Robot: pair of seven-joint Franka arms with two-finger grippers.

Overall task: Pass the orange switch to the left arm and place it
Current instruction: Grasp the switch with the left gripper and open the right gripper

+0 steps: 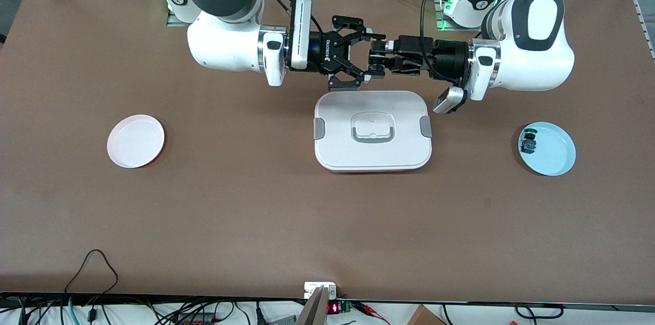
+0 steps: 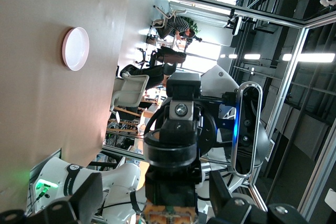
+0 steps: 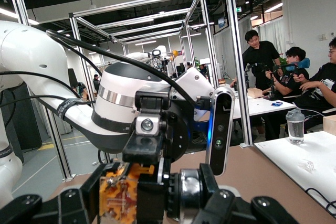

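Two hands are meeting nose to nose at upper centre of the front frame, over the bench just above the white lidded box (image 1: 372,130). Right hand is pinching the tiny black-and-orange switch (image 3: 119,191); left hand is open wide around it.

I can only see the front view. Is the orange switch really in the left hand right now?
Observer: No. The right wrist view shows the orange switch up close, gripped at the tips of the right hand, with its orange body plain to see.
Operator: Is the left hand lined up with it?
Observer: It looks so. In the left wrist view the right hand faces the camera head-on, and the switch sits centred in front of it.
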